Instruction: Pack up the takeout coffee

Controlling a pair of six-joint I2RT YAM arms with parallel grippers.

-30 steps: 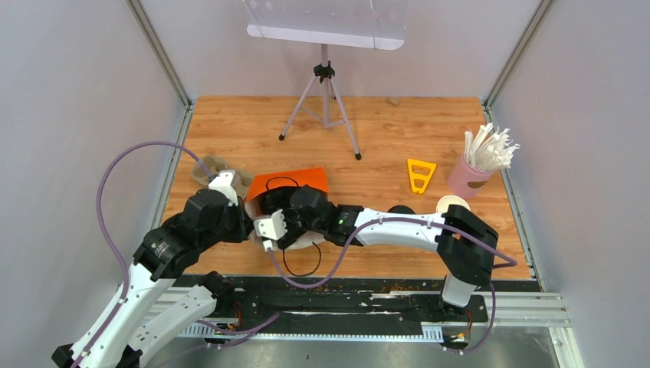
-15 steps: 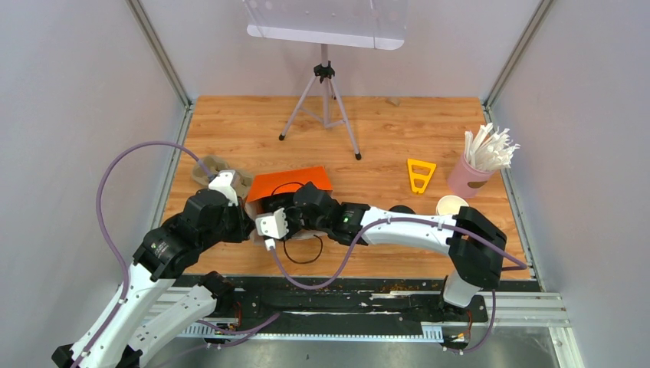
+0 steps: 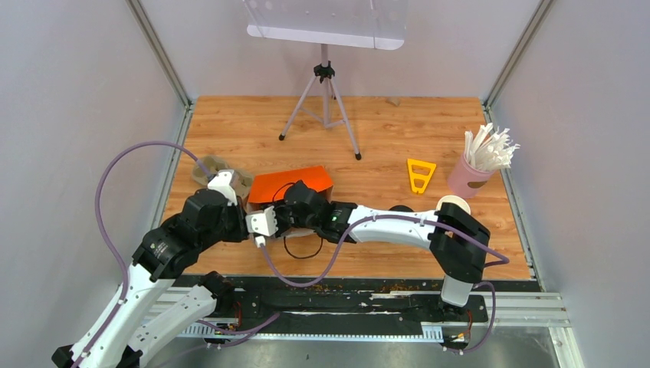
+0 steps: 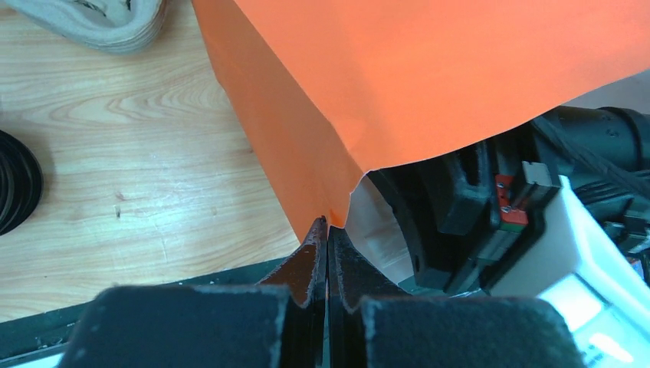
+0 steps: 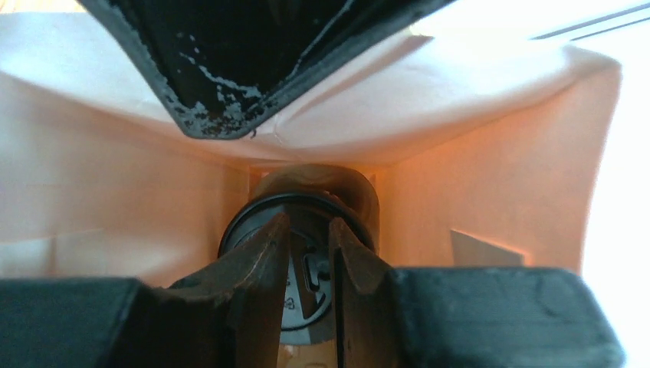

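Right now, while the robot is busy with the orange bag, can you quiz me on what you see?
1. True or false: the left fingers pinch the orange bag at its edge.
2. What lies inside the bag, ahead of the right fingers? A a spoon, B a black-lidded cup, C a banana.
3. What colour is the straw cup?
Key: 1 true; 2 B; 3 pink.

black-lidded cup [image 5: 310,230] lies on its side inside orange bag [image 5: 115,207]
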